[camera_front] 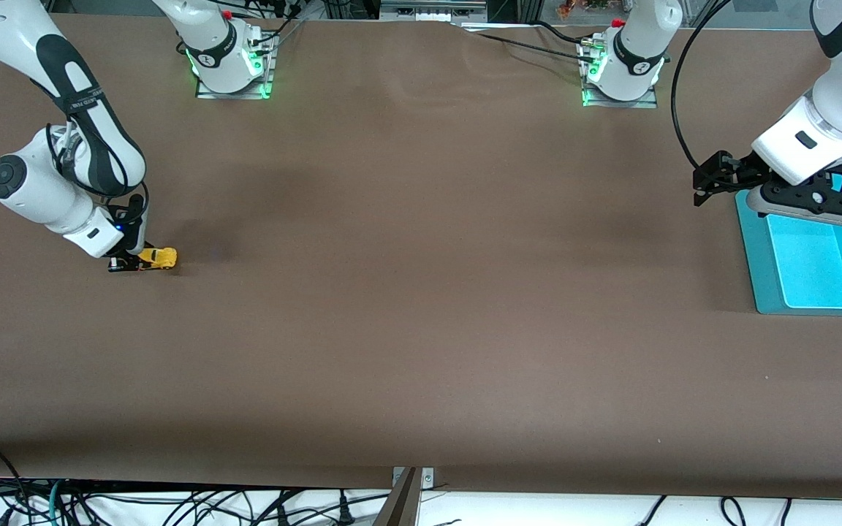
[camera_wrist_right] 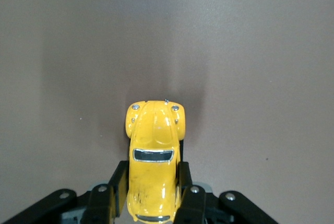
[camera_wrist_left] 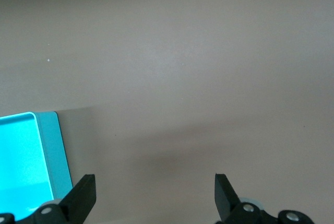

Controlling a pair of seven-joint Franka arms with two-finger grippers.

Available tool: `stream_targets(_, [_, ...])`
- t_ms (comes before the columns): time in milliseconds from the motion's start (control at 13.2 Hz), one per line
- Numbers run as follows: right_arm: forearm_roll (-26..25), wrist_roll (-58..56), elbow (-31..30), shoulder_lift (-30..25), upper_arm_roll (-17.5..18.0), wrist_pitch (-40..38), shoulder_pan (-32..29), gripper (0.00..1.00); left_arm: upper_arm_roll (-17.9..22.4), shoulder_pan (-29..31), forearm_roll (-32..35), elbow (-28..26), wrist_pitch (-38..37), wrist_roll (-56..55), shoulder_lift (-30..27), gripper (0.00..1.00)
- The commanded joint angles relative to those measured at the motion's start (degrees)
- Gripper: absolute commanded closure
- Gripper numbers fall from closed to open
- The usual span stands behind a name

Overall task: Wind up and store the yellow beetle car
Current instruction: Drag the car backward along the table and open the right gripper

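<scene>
The yellow beetle car (camera_front: 158, 257) (camera_wrist_right: 154, 156) sits low on the brown table near the right arm's end. My right gripper (camera_front: 133, 263) (camera_wrist_right: 153, 182) is shut on it, with a black finger pressed against each side of its rounded body. Its nose and dark windscreen stick out past the fingertips. My left gripper (camera_front: 700, 188) (camera_wrist_left: 155, 195) hangs open with nothing between its fingers, over the table beside the turquoise tray (camera_front: 757, 248) (camera_wrist_left: 52, 145) at the left arm's end, where the left arm waits.
The brown table (camera_front: 421, 292) stretches bare between the two arms. Both arm bases (camera_front: 231, 66) (camera_front: 622, 69) stand along the edge farthest from the front camera. Cables hang below the table's near edge.
</scene>
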Motion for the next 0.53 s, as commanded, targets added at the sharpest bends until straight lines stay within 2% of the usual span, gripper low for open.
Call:
stream_targets(0, [3.24,-0.84,3.21,3.14,2.09,-3.63,-0.92,0.01,-0.05,-0.11,0.12,-0.49,0.05,-0.32,-0.81,0.0])
stream_targets(227, [3.88,3.54,8.73,3.05,5.95,-9.94,-0.84,0.0,-0.05,-0.11,0.12,-0.49,0.05,-0.32,-0.81,0.0])
stream_targets(453, [1.43,9.17,15.33,0.95,8.33,-20.05,-0.57,0.0,-0.05,-0.11,0.12,-0.49,0.05,-0.32,-0.81,0.0])
